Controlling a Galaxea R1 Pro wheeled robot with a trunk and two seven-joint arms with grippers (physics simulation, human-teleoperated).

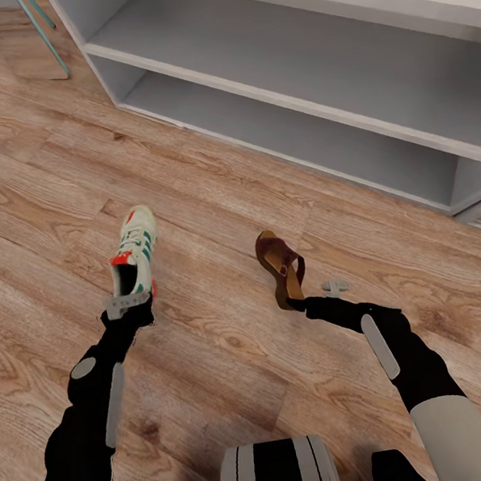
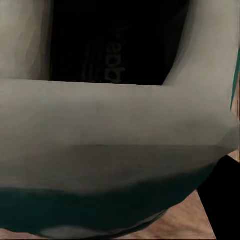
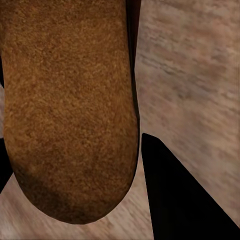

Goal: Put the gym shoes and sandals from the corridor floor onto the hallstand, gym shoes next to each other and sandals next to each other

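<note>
White gym shoe (image 1: 136, 255) toe toward hallstand (image 1: 311, 97), sandal (image 1: 282, 266) likewise

Wood-grain floor, leather-look shoes, matt grey rack

The corridor floor (image 1: 188, 202) looks like light brown wood plank with strong grain and dark knots, faintly satin. The hallstand (image 1: 300, 76) has smooth, pale grey matt panels like painted board. The gym shoe (image 1: 136, 258) looks like smooth white leather with green stripes and a red-orange heel patch; in the left wrist view its collar (image 2: 115, 115) is soft, dull off-white round a dark lining. The sandal (image 1: 281, 263) has dark brown leather-like straps; its tan footbed (image 3: 70, 105) is rough and suede-like.
</note>
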